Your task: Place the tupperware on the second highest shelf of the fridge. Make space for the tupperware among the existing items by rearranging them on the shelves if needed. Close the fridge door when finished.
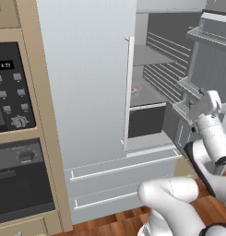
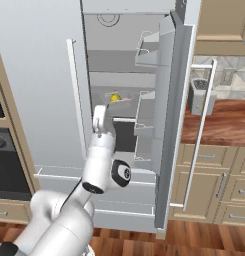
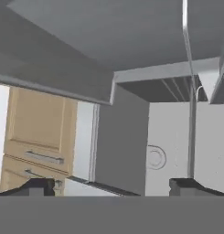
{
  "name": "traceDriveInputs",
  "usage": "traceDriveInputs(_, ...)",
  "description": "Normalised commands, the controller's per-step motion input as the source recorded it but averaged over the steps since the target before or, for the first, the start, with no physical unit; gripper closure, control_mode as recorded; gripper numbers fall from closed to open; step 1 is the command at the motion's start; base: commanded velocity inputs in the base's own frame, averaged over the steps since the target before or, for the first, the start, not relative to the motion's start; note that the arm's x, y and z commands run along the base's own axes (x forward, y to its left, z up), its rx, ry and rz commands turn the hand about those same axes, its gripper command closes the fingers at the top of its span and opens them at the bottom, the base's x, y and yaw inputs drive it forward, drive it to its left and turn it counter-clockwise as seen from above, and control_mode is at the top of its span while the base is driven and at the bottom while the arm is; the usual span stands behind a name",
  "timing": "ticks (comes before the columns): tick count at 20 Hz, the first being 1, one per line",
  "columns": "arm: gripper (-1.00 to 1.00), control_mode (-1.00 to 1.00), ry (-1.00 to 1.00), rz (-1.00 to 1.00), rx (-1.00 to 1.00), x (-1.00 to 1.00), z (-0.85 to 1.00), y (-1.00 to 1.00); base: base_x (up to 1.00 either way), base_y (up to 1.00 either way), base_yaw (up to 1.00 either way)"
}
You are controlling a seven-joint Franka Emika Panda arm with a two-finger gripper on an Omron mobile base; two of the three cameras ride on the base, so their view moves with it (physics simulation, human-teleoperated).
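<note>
The fridge [image 1: 86, 83] has its left door shut and its right door [image 2: 171, 115] swung wide open. Inside, the tupperware [image 2: 117, 99], a shallow tub with a yellow fruit and red pieces, rests on the second highest shelf [image 2: 101, 102]; its reddish corner [image 1: 135, 89] peeks past the left door's edge. My gripper [image 2: 100, 111] hangs in front of the opening, just below and left of the tub, pointing up into the fridge. It is open, its fingertips [image 3: 38, 185] set far apart with nothing between them [image 3: 112, 185]. The bottles and other existing items are out of view.
Door bins [image 2: 146, 107] jut from the open door close to my hand [image 1: 204, 103]. A dark crisper drawer [image 1: 146, 120] sits under the shelf, above two outer drawers [image 1: 119, 171]. A black oven [image 1: 13, 92] stands left; a silver toaster [image 2: 199, 96] is on the right counter.
</note>
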Motion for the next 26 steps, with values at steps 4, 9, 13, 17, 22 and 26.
traceDriveInputs(4, -1.0, -1.0, 0.11, 0.02, 0.32, -1.0, 0.95, -0.88, 0.0, 0.0, 0.0)
traceDriveInputs(9, -1.0, -1.0, 0.23, 0.08, 0.18, -1.0, 0.73, -0.96, 0.0, 0.0, 0.0)
traceDriveInputs(13, -1.0, -1.0, 0.21, 0.07, 0.19, -1.0, 0.81, -1.0, 0.0, 0.0, 0.0)
traceDriveInputs(17, -1.0, -1.0, 0.17, 0.01, 0.28, -0.96, 0.74, -1.0, 0.0, 0.0, 0.0)
traceDriveInputs(22, -1.0, -1.0, 0.24, 0.0, 0.27, -0.69, 0.33, -1.0, 0.0, 0.0, 0.0)
traceDriveInputs(26, -1.0, -1.0, 0.77, 0.05, 0.07, 0.17, -0.37, -0.99, 0.0, 0.0, 0.0)
